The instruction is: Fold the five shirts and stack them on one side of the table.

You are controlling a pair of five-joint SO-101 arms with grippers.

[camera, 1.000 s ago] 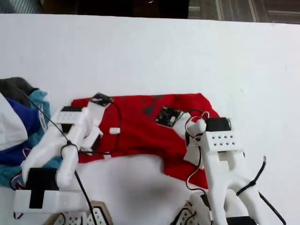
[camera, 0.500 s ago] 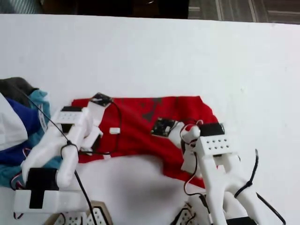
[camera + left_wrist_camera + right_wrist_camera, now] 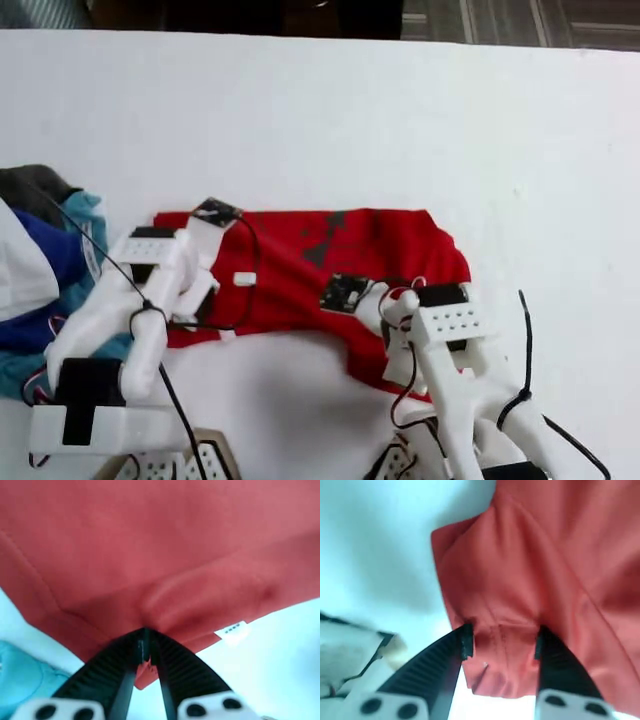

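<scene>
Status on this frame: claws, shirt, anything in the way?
Left claw shut on red shirt, at its edge. Right claw open, astride another edge. Shirt spread on table. Nothing blocking; shirt pile sits at left.

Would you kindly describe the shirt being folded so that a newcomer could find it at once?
On the white table, look between the two arms. The red shirt lies spread there, the left hand shut on one edge, the right hand open over another. It alone is red and laid out; the other shirts sit heaped beside the left arm.
</scene>
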